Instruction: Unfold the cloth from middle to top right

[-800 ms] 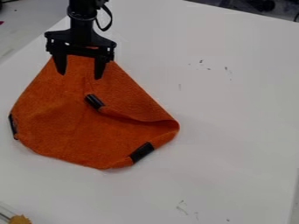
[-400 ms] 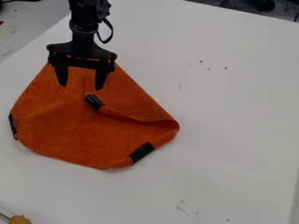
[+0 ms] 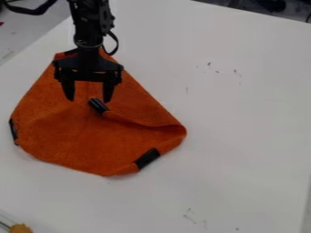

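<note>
Camera view, status entry: unfolding judged not begun. Landmark for all places: the black middle tab (image 3: 97, 105). Around it lies the task's item, the orange cloth (image 3: 67, 136), flat on the white counter (image 3: 243, 113) apart from a folded-in corner. That corner appears to end at the middle tab, and its loose edge runs from there down and rightward in view to a rounded bulge. Two further dark tabs noted: one below and right of the landmark (image 3: 147, 158), one well to its left at the cloth's rim (image 3: 13, 130). My jaws are spread, nothing pinched, just above the middle tab and slightly left of it; whether they touch fabric I cannot tell. Done, in my judgement: approach to the corner, nearly complete. Left: settle over the landmark, pinch the top layer only, lift, carry it up and right of where the tab lies, across the slanting crease, lay it flat, release. Risk: catching both layers would drag the whole cloth rather than open it.
</note>
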Robot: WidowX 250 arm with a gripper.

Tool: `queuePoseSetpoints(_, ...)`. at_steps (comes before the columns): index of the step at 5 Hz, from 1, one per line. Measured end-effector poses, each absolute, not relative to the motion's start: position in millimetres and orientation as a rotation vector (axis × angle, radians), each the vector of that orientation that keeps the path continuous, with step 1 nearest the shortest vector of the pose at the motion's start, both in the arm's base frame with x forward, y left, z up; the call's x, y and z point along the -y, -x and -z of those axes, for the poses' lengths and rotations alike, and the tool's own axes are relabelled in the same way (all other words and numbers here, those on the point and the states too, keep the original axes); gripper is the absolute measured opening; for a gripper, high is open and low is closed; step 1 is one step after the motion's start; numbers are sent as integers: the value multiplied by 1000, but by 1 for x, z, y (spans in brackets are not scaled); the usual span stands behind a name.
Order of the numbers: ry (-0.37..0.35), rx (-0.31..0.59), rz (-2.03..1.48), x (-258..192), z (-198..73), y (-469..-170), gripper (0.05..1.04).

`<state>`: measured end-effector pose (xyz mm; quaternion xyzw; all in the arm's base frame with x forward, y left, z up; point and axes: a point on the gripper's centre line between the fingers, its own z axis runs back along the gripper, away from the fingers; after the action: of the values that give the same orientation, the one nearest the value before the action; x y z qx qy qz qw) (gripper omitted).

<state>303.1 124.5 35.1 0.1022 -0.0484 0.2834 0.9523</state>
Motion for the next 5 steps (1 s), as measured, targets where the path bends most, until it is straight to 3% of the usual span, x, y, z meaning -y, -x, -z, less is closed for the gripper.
queuePoseSetpoints(3, -118, 130, -617, -123, -15, -312, 965)
queuePoseSetpoints(4, -117, 118, -607, -123, -11, -311, 832)
queuePoseSetpoints(5, -117, 118, -601, -123, -11, -311, 532)
